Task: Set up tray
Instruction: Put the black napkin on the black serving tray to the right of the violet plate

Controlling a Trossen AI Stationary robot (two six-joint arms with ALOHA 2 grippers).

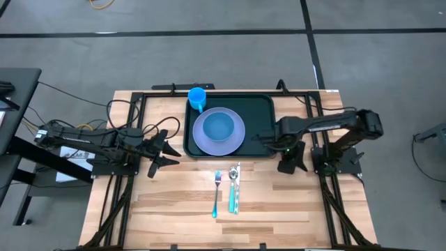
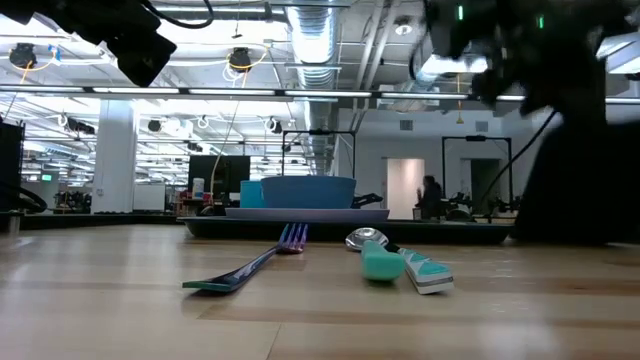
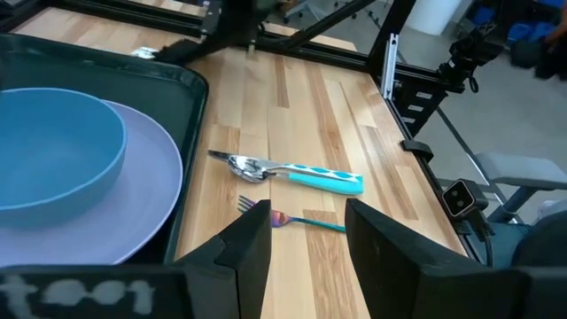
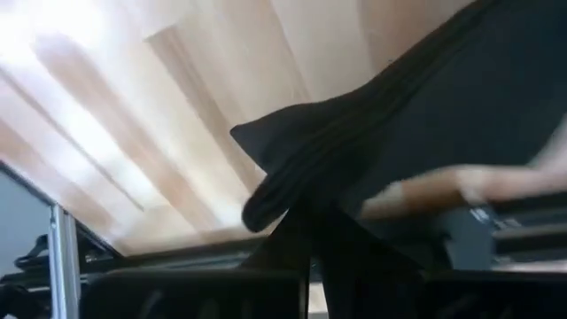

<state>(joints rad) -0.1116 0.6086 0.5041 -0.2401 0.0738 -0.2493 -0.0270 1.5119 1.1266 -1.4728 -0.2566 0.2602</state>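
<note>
The dark green tray (image 1: 261, 111) lies flat on the table's far middle. It carries a lavender plate (image 1: 237, 143) with a blue bowl (image 1: 219, 127) on it, and a blue cup (image 1: 197, 97) at its far left corner. A fork (image 1: 217, 192) and a teal-handled spoon (image 1: 235, 187) lie on the wood near the tray's near edge. My left gripper (image 1: 167, 150) hovers open left of the tray; its wrist view looks past the open fingers (image 3: 306, 217) at the spoon (image 3: 292, 173) and fork (image 3: 288, 220). My right gripper (image 1: 259, 138) reaches in over the tray's right side. My right gripper is shut on nothing near the tray's near right corner (image 4: 266, 190), reaching in from the table's right and slanting down. In the low view the tray (image 2: 440, 231) still lies flat on the table.
Black frame rails run along the table's left, right and far sides (image 1: 209, 89). Bare wood (image 1: 279, 202) spreads near the cutlery toward the near edge. A dark side table (image 1: 14, 104) stands beyond the left edge.
</note>
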